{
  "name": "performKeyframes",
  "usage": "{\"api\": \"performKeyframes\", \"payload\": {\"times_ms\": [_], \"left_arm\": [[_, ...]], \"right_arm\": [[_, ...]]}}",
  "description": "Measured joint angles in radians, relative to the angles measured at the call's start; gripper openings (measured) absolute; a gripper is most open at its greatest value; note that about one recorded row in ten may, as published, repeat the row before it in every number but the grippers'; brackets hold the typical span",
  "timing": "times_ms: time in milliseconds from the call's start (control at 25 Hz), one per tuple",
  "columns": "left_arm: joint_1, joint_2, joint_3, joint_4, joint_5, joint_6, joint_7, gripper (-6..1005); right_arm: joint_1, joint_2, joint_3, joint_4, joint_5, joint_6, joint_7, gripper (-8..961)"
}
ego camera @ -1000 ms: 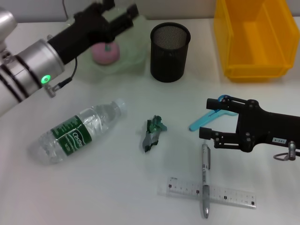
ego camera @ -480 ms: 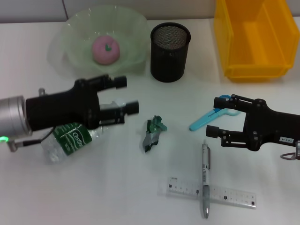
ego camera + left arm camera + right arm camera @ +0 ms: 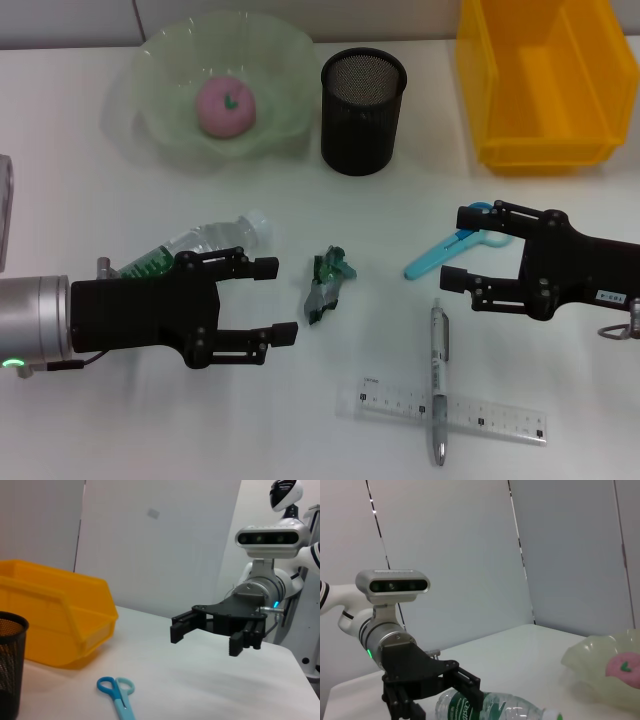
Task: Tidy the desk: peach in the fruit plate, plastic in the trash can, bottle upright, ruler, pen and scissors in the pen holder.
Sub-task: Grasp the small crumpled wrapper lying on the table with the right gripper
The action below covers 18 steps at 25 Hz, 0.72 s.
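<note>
From the head view, the left gripper (image 3: 272, 298) hangs low with its jaws spread wide and nothing between them, over the lying water bottle (image 3: 205, 245) and pointing toward the crumpled green plastic scrap (image 3: 326, 284) just beyond its tips — probably lined up for one of those two. The pink peach (image 3: 226, 106) already sits in the wavy, translucent fruit plate (image 3: 160, 60). The black mesh pen holder (image 3: 362, 98) stands empty beside the yellow bin (image 3: 540, 85). The right gripper (image 3: 458, 248), also open and empty, hovers over the blue-handled scissors (image 3: 448, 249); the silver pen (image 3: 438, 385) lies across the clear ruler (image 3: 450, 410).

The left wrist view shows the far gripper's dark fingers (image 3: 186, 626) parted above the white table (image 3: 210, 680), with the scissors flat on it — smooth plastic loops, easy to pinch.

The right wrist view shows the bottle's clear ribbed body and green label lying under the other gripper's parted fingers (image 3: 465, 679)
</note>
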Motion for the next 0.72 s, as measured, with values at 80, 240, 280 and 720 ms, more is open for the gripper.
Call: {"api": "performKeyframes", "payload": {"times_ms": [80,240,280,720], "left_arm": [[0.001,-0.001,-0.002,0.003,-0.001,0.005,0.000,801],[0.002,0.002,-0.006,0.001,-0.004,0.009,0.000,801],[0.003,0.003,-0.008,0.000,-0.004,0.009,0.000,801],[0.013,0.010,-0.021,0.007,0.001,0.033,0.000,801]], "right_arm": [[0.001,0.000,0.000,0.000,0.000,-0.001,0.000,817],[0.006,0.000,-0.003,0.000,0.000,-0.006,0.012,817],[0.008,-0.002,-0.005,0.000,-0.001,-0.006,0.022,817],[0.033,-0.020,-0.029,-0.171,-0.031,-0.091,0.280,817]]}}
